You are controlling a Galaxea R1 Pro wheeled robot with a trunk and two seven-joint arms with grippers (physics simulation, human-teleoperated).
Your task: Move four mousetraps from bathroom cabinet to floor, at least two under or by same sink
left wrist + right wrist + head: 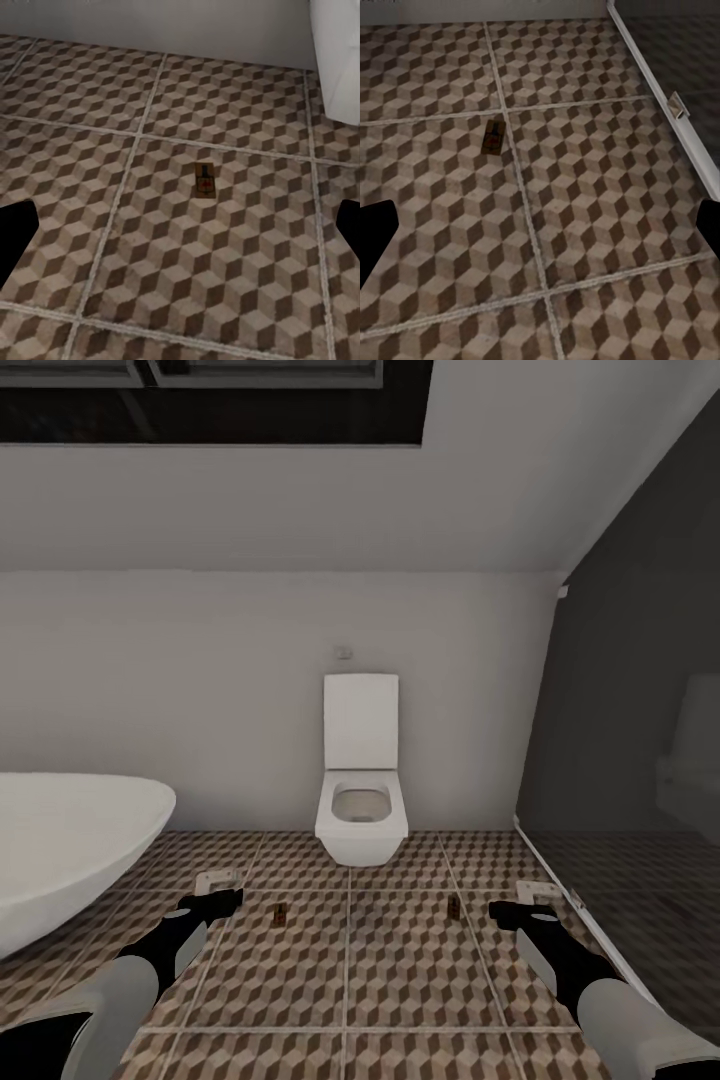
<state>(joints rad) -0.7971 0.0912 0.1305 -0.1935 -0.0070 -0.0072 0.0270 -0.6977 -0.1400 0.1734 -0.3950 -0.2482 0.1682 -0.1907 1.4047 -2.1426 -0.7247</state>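
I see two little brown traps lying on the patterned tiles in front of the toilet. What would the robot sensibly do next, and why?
Probably turn away to look for the sink. Two mousetraps already lie flat on the bathroom floor, and both the left gripper and right gripper hang open and empty. The traps lie near the toilet and bathtub, with no sink beside them.
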